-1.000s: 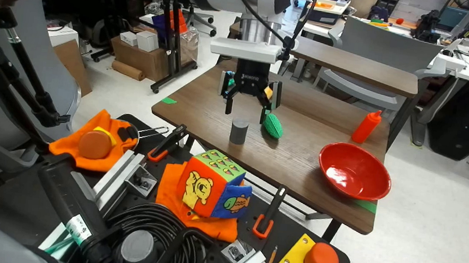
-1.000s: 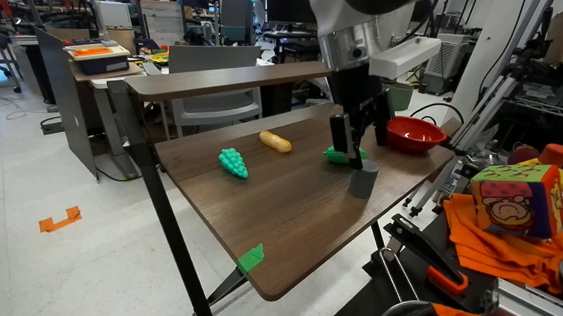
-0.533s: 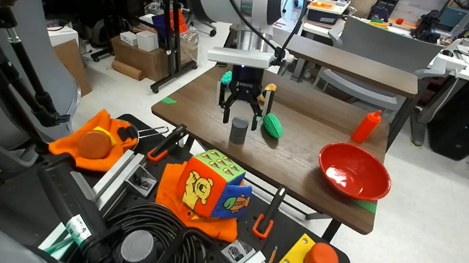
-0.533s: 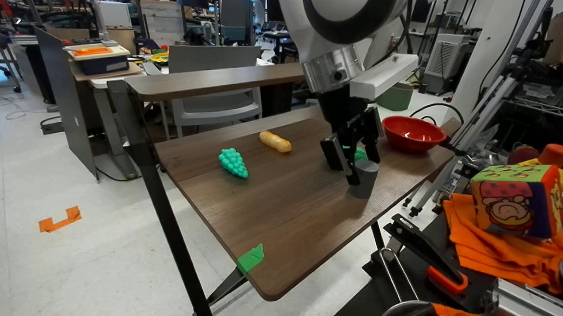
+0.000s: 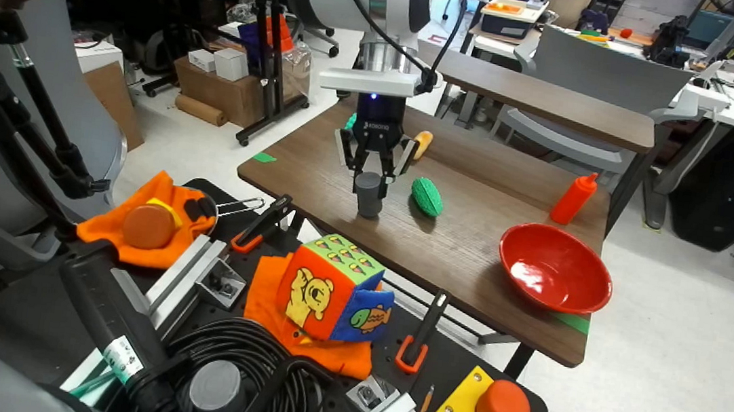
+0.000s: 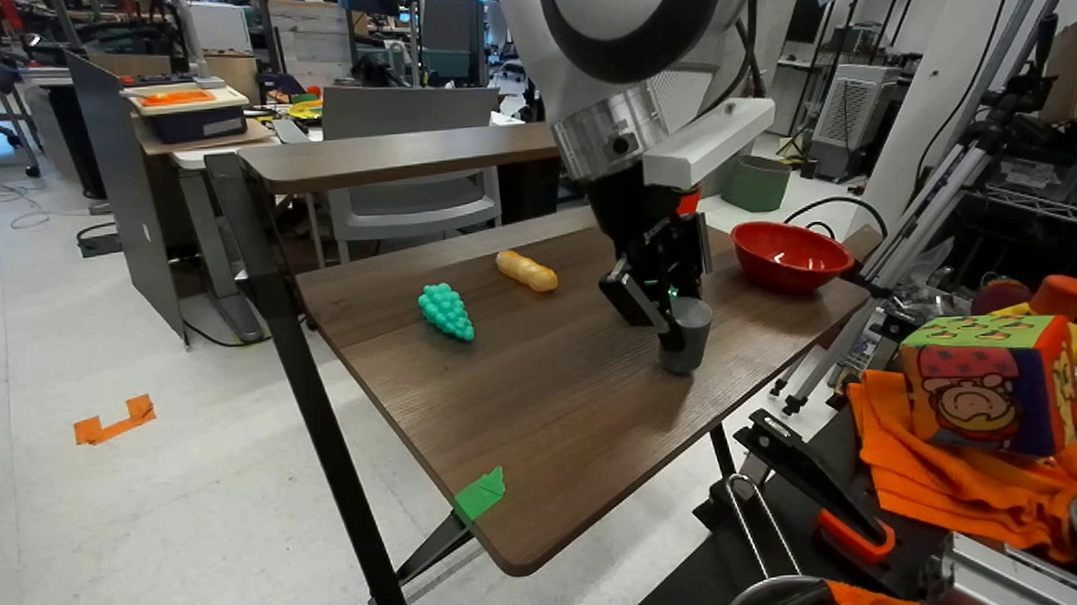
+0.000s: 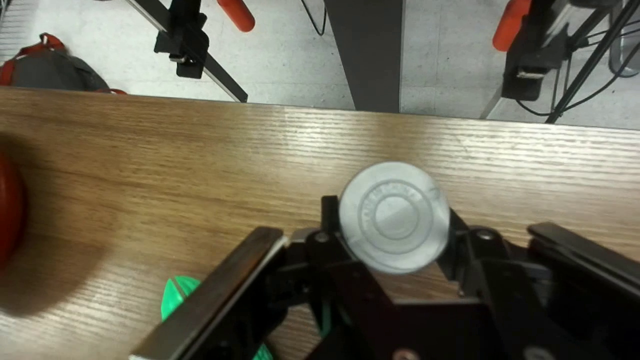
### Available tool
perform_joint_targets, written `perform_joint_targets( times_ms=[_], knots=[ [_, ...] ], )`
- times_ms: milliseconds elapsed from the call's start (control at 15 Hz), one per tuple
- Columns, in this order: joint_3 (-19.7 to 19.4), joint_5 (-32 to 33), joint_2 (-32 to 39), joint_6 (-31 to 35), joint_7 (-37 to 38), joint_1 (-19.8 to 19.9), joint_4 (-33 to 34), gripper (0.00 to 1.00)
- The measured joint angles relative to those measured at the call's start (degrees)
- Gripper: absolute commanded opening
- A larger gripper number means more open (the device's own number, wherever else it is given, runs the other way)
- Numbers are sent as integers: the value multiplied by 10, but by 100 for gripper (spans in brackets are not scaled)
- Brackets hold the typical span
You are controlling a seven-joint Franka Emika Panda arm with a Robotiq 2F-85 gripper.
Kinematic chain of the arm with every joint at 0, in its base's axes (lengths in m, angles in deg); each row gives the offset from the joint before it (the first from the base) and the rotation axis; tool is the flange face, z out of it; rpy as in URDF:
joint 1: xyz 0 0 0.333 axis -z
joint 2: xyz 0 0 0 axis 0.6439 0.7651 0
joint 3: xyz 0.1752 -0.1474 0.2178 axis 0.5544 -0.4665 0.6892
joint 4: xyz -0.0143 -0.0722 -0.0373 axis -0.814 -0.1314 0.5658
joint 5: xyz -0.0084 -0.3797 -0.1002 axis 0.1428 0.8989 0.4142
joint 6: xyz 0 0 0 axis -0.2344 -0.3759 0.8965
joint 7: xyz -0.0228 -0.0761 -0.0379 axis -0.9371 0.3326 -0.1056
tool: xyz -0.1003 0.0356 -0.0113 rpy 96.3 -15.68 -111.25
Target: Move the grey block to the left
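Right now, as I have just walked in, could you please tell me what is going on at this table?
The robot's gripper is closed on the grey block, which it is meant to move to the left. The block is near an edge of the table; whether it is lifted off is hard to tell. The green piece beside it and the bowl are out of its grasp.

Glare on tabletop; soft shadow beside red bowl.
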Motion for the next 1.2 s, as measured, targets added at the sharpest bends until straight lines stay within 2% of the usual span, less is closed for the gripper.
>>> perform_joint_targets(
  times_ms=[400,600,867,1200],
  knots=[
    [29,-2,-44,-4,-4,-42,4,20],
    [41,-4,-41,-25,-7,-58,14,20],
    [47,-4,-5,-45,-42,-62,51,20],
    [55,-3,80,-72,-116,-64,142,20]
  ],
)
